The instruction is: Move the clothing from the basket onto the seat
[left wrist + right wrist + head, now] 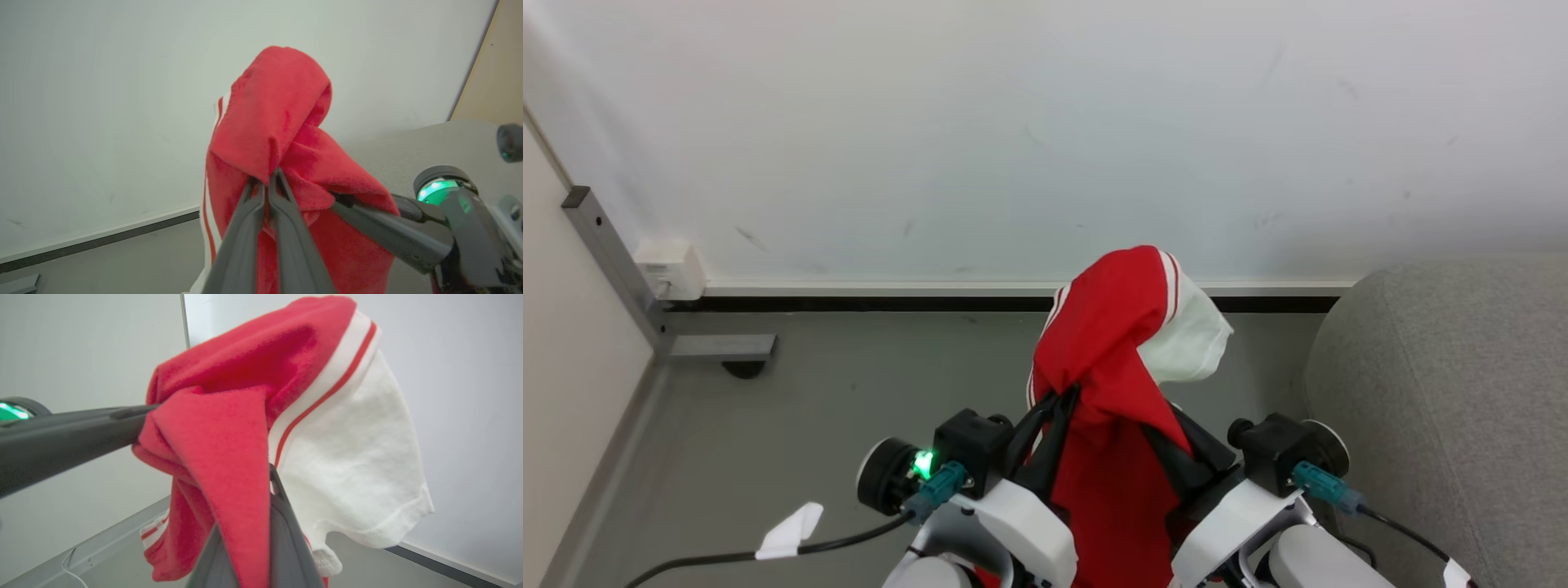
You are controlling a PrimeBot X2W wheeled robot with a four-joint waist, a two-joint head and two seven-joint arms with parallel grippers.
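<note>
While left pincer and right pincer clamp it, red white-panelled clothing hangs bunched.

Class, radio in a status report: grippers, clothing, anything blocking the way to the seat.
Left gripper shut on clothing. Right gripper shut on it too. Clothing held up, seat at robot's right. No obstacle seen between.

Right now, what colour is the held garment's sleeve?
White sleeve on the red garment, red-striped white band at the seam; best in the right wrist view.
</note>
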